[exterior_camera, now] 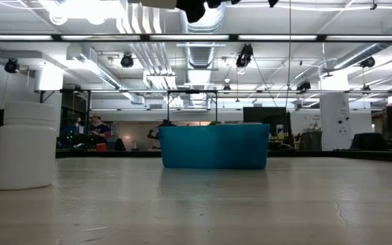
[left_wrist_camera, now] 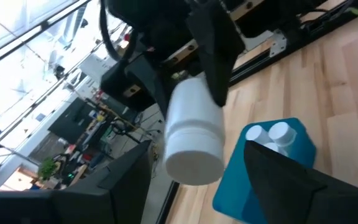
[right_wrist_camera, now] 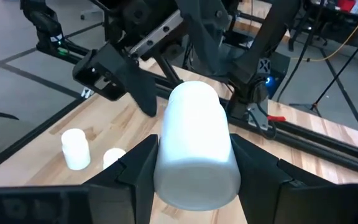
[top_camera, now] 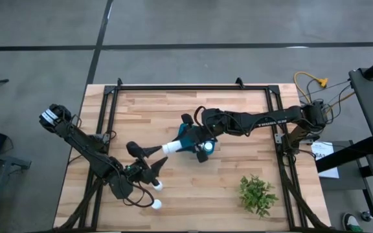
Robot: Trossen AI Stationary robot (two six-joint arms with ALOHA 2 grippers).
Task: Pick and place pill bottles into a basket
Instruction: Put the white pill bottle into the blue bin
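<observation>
1. At your far left, the left arm reaches in across the wooden table [top_camera: 238, 110]. The left gripper [top_camera: 153, 158] hangs with its fingers spread wide and nothing between them. They point at a bottle that the other arm carries.
2. Just below that gripper in your overhead view, two loose pill bottles [top_camera: 157, 186] stand on the boards near the front edge, close together. The table-level camera shows you one pill bottle upright at its left side, well apart from the bin.
3. Toward the middle, the carried pill bottle [top_camera: 171, 147] lies tilted in the air, cap end toward the left gripper, beside the bin's left wall.
4. The right gripper [right_wrist_camera: 194, 149] pinches that bottle by its body, one dark finger pressed on each side.
5. The basket [exterior_camera: 213, 145] sits at the table's centre, partly under the right gripper. You can see two white caps [left_wrist_camera: 260, 132] already inside it, side by side.
6. At your right, a green plant [top_camera: 258, 194] lies near the front corner, well apart from the basket.
</observation>
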